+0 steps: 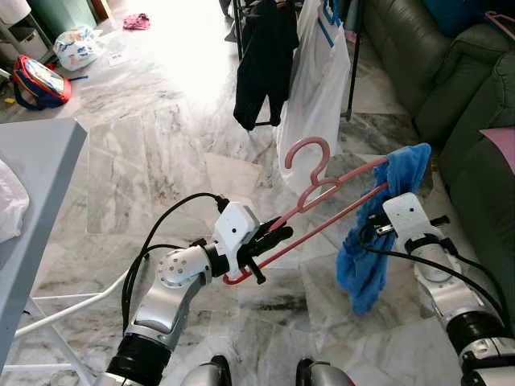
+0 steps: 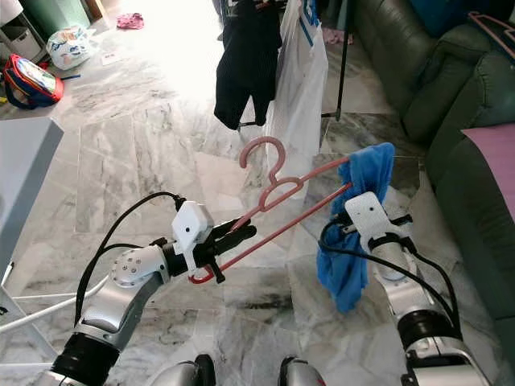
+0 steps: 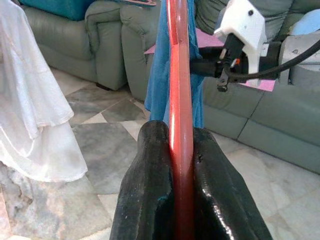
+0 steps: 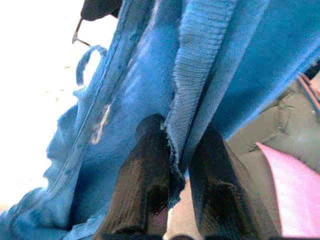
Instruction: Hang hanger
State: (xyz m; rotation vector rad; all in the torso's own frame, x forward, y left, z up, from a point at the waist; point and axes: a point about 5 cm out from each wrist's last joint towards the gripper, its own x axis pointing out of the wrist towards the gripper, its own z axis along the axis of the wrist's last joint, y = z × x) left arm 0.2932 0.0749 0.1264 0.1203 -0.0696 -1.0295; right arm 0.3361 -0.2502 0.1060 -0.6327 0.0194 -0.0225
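Observation:
A pink plastic hanger (image 1: 322, 211) is held level in front of me, its hook (image 1: 307, 153) pointing up toward the clothes rack. My left gripper (image 1: 265, 241) is shut on the hanger's left end, and the red bar (image 3: 180, 125) runs between its fingers (image 3: 150, 190). A blue garment (image 1: 378, 241) hangs from the hanger's right end. My right gripper (image 1: 378, 211) is shut on a ribbed edge of the blue cloth (image 4: 190, 90), pinched between its black fingers (image 4: 145, 190).
A clothes rack stands ahead with a dark garment (image 1: 264, 56) and a white garment (image 1: 318, 88) hanging on it. A green sofa (image 1: 467, 88) lines the right side, and a grey table (image 1: 40, 169) edges in at the left. Bags lie on the marble floor far left.

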